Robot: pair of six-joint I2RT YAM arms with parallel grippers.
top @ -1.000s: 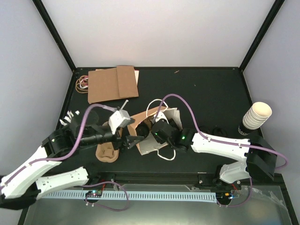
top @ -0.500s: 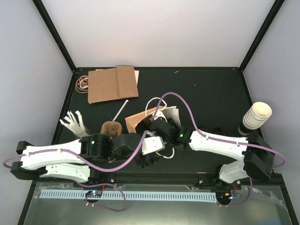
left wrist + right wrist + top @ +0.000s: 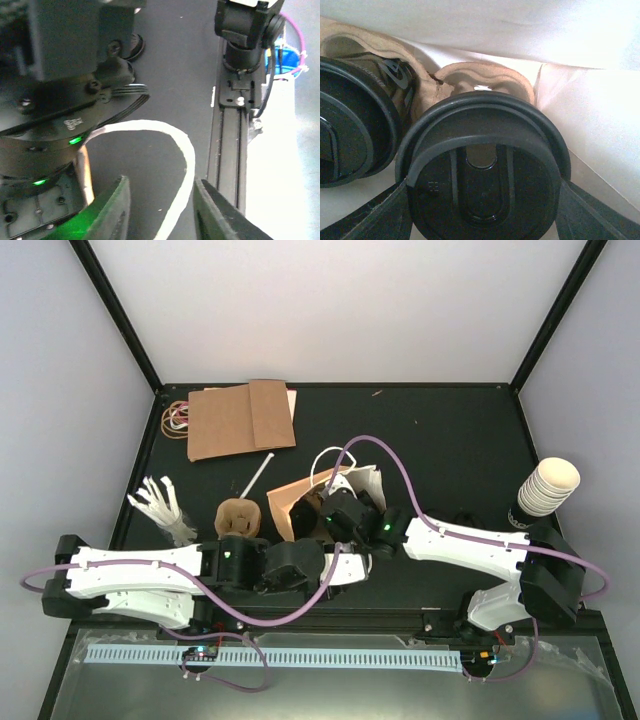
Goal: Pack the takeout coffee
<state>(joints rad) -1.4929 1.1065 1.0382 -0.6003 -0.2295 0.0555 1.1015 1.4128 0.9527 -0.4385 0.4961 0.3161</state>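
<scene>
Hidden: the right gripper (image 3: 485,205) was sunk in the bag (image 3: 290,502), so from above we could not see the coffee (image 3: 485,170)
Coffee: it sat inside the bag, its round, black, ridged top filling the wrist view and its body hidden; a second coffee (image 3: 350,130) was cut off at left
Tray (image 3: 480,75): rough brown pulp, with lumpy rims behind both
Right jaws: clasped on the coffee's sides; we saw only dark finger edges
Left gripper (image 3: 160,190): blurred, jaws apart, with the bag's flat white handle (image 3: 186,155) looped between them, unpinched
</scene>
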